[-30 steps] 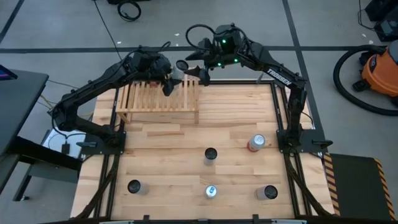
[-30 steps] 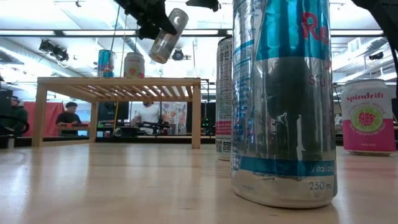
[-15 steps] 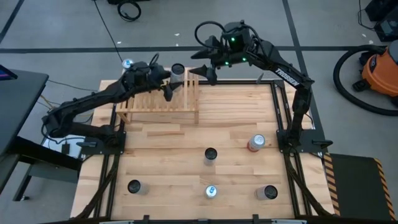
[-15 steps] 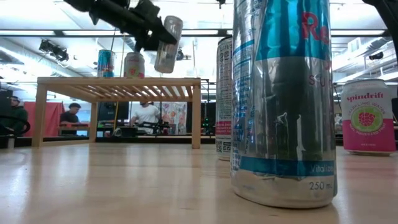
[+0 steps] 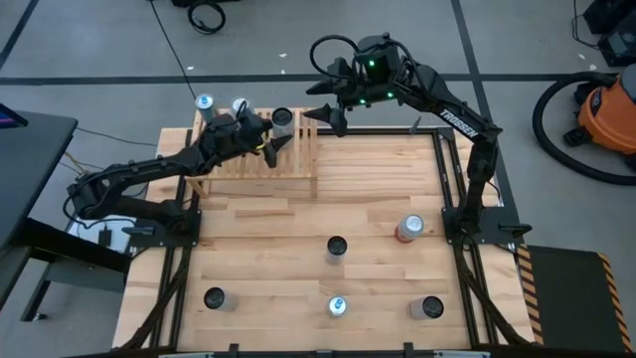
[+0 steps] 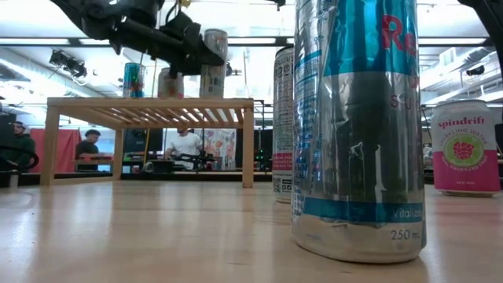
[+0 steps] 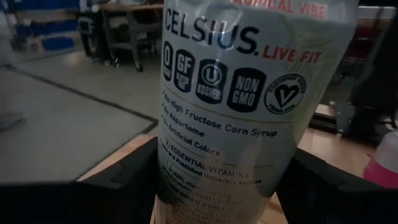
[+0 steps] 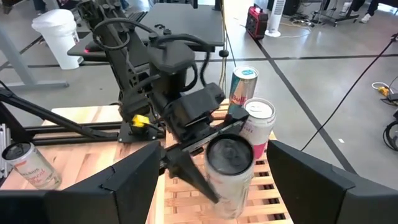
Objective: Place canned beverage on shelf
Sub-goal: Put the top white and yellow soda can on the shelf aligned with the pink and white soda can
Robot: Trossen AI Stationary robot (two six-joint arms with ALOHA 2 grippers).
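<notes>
The left pincer [image 5: 266, 142] is clamped on the upright Celsius can [image 5: 282, 120]: rigid, slick aluminium, best held mid-body, over the shelf [image 5: 298, 164].

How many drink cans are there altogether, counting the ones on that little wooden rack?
8. Two stand at the shelf's far left end, one is held over it by the left gripper, and five are on the table.
</notes>
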